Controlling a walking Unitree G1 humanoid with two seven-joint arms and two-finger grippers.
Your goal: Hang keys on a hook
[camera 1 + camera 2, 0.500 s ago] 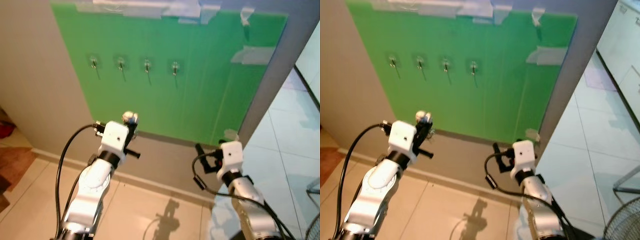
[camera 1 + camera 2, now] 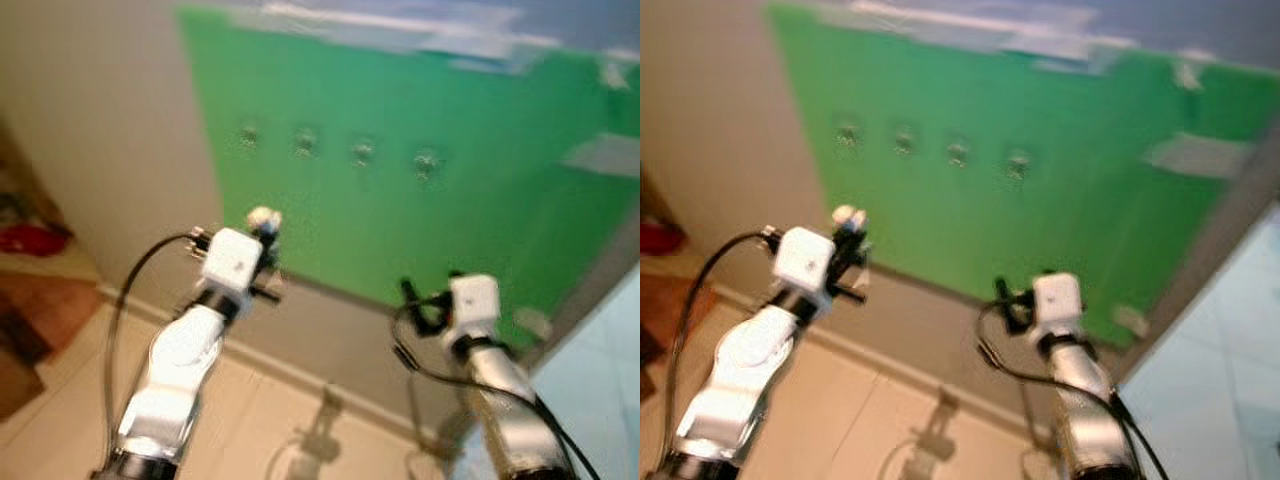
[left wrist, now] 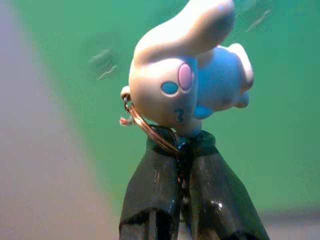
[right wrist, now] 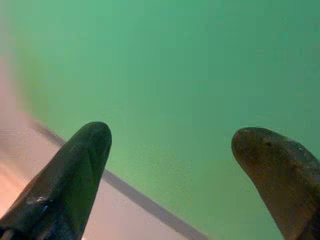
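Note:
My left gripper is shut on a keychain, a white and blue rabbit-like charm with a metal ring. In the eye views the charm sticks up above the left wrist, in front of the lower part of the green board on the wall. A row of several small hooks is fixed across that board, above and beyond the charm. My right gripper is open with nothing between its fingers, facing the board's lower part; its wrist is raised at the right.
The grey wall runs left of the board, with a skirting strip along the tiled floor. A red thing and brown furniture stand at the far left. Pale tiles lie to the right.
The whole picture has shifted right and is blurred, so the camera turned left. The board and hooks now sit further right. Both arms keep their raised pose.

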